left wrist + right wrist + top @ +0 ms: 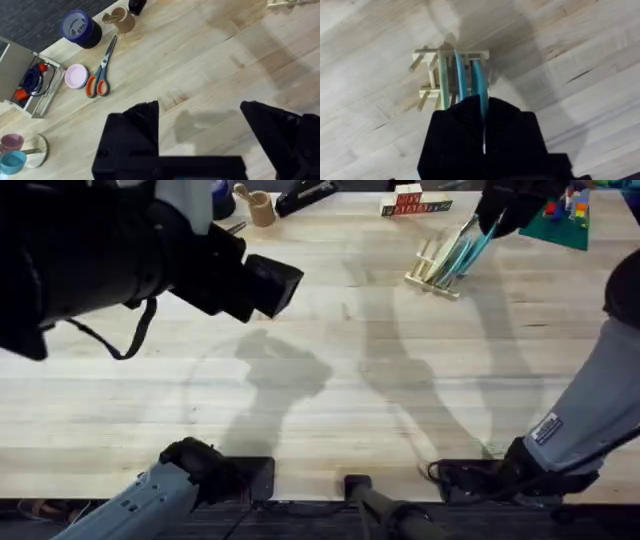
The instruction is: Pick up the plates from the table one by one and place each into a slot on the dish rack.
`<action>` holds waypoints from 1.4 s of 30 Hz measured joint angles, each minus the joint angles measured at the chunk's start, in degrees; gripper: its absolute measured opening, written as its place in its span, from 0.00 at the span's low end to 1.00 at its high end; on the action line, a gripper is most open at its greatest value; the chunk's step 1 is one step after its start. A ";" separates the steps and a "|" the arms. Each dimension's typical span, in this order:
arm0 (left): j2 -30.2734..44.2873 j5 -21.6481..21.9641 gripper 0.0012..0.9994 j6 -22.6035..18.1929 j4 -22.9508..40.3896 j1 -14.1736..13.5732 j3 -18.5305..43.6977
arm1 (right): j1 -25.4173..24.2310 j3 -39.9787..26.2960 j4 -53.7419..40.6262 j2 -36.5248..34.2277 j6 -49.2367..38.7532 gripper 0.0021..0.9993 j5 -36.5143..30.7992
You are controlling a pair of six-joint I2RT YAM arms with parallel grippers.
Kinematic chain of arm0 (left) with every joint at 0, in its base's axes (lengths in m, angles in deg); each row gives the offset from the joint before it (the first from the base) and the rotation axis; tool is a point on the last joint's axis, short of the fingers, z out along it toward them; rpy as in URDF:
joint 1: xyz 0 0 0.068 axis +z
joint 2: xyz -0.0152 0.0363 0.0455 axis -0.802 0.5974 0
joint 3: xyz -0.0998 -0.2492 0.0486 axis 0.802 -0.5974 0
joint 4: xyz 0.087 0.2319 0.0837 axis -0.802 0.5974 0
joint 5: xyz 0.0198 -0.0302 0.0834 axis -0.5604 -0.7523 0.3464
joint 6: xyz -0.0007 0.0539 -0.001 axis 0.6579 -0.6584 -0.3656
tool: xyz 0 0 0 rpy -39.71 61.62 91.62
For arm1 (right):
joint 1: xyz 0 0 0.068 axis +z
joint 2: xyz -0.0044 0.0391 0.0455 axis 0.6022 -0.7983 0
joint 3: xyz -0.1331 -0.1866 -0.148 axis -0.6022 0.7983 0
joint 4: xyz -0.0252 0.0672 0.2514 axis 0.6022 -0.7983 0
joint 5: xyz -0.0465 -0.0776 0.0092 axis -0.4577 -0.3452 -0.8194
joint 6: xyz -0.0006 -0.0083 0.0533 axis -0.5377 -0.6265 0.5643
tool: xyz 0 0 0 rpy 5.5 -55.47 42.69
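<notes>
The pale wooden dish rack (432, 272) (432, 75) stands on the table (400, 400) at the far right. A pale plate and two blue ones (462, 248) stand on edge in its slots, leaning. In the right wrist view two plates stand free between the pegs, and my right gripper (484, 112) (497, 218) is shut on the rim of the teal plate (478, 85) beside them. High over the table's left side, my left gripper (200, 127) (275, 285) is open with nothing between its black fingers (135, 130).
Lettered blocks (408, 202) and a green mat (560, 222) lie behind the rack. A wooden cup (262, 208) (120, 20), scissors (100, 75), a purple tape roll (80, 27) and a pink lid (76, 76) sit at the far left.
</notes>
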 joint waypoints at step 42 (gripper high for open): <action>0.00 0.00 0.99 0.00 -0.50 0.00 0.00 | -0.42 -0.06 -0.89 -4.26 0.04 0.15 0.00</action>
